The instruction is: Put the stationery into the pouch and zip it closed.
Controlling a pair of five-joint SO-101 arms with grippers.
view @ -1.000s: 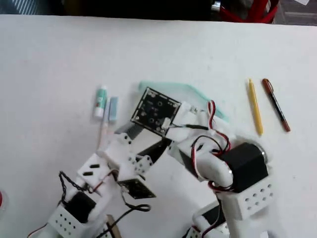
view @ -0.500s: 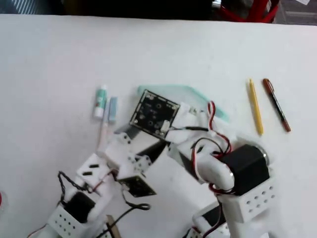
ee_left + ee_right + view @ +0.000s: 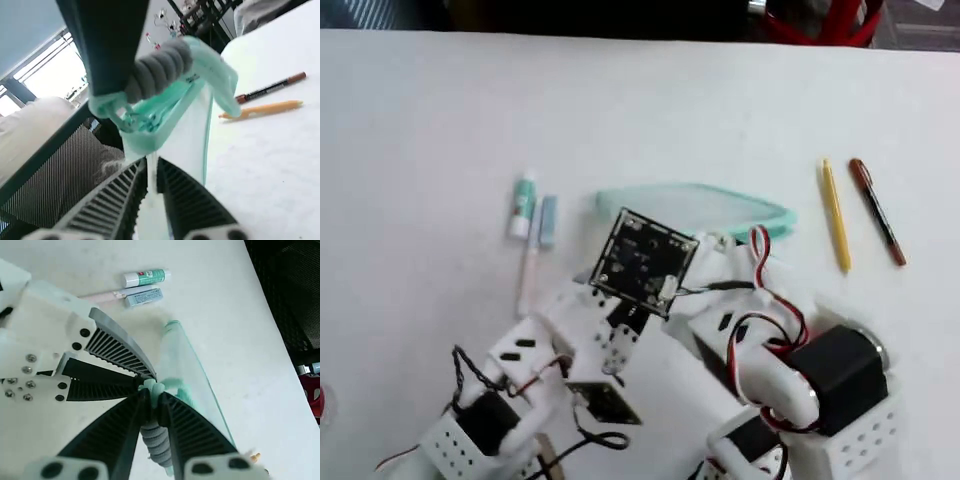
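White table (image 3: 640, 100), mint see-through pouch (image 3: 690, 205) mid-table. Left gripper (image 3: 151, 167) pinched tight on pouch's thin edge. Right gripper (image 3: 151, 392) clamped on grey zip pull (image 3: 156, 442). Glue stick (image 3: 524, 205) has a green label, print unreadable. Yellow pen (image 3: 835, 215) and brown pen (image 3: 876, 212) lie loose off the pouch's other end. Circuit board (image 3: 645, 263) covers pouch's near edge in high view.

We see a translucent mint-green plastic pouch (image 3: 690, 205) with a grey corded zip pull (image 3: 157, 70), a slim yellow pen (image 3: 835, 215), a dark red-brown pen (image 3: 876, 210), and a white-and-green glue stick (image 3: 523, 205).
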